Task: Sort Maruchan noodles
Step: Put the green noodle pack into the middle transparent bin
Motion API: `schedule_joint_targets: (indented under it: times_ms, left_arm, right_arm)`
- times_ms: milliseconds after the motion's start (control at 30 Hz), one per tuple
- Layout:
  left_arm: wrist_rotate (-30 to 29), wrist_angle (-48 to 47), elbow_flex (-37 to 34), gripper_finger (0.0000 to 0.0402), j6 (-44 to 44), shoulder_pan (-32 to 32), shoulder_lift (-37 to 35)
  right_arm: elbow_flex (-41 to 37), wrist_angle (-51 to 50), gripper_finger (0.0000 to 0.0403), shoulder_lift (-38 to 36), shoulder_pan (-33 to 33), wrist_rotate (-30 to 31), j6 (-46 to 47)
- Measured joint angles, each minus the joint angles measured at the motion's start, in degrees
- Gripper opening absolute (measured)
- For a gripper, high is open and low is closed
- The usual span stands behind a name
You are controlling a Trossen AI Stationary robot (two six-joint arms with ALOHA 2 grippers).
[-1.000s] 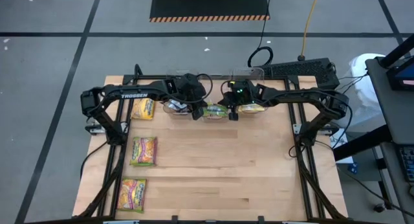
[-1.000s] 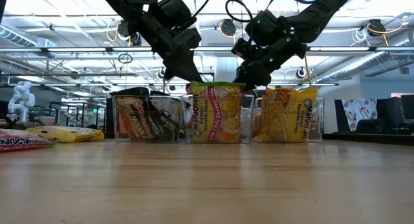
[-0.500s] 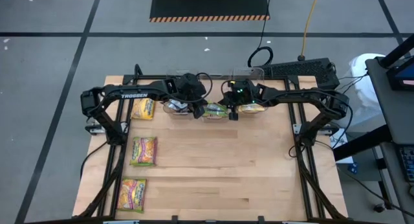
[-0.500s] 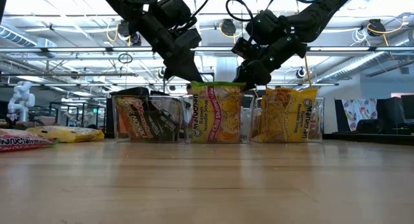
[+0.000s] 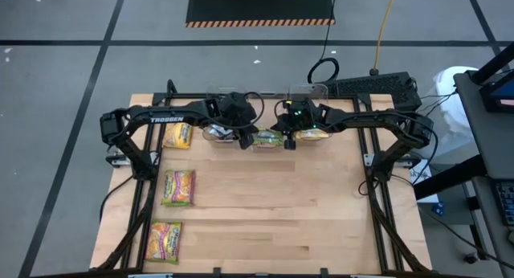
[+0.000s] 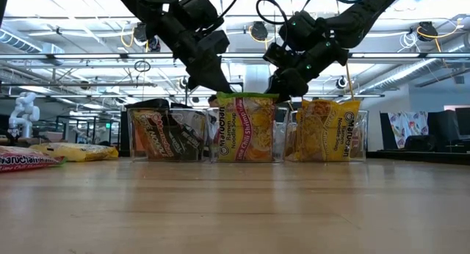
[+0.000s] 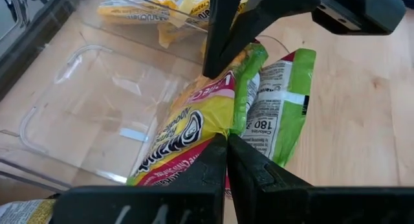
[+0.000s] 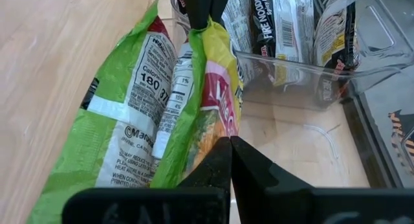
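Left claw (image 7: 226,143), right claw (image 8: 229,146) both clenched on lime-green packet (image 6: 244,129); bins (image 6: 167,135) flank.

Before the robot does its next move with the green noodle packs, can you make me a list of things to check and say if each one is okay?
1. Left hand pinched shut on the rear lime-green packet: ok.
2. Right hand pinched shut on that same packet's other edge: ok.
3. Middle clear bin has room behind the packets: ok.
4. Second lime-green packet standing tidy: not ok, it leans against the first.
5. Packets fully down in the bin: cannot tell.
6. All packets sorted: not ok, three loose packets lie on the table.
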Motion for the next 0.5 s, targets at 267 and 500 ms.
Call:
schedule_joint_targets:
  times_ms: [267, 500]
  left_arm:
    - [0.15, -0.22, 0.00, 0.0013, 2.45, 0.00, 0.00]
    - [0.18, -0.11, 0.00, 0.0016, 2.76, 0.00, 0.00]
  right_arm:
    - [0.00, -0.09, 0.0000, 0.00, 0.00, 0.00, 0.00]
    - [0.00, -0.70, 0.0000, 0.00, 0.00, 0.00, 0.00]
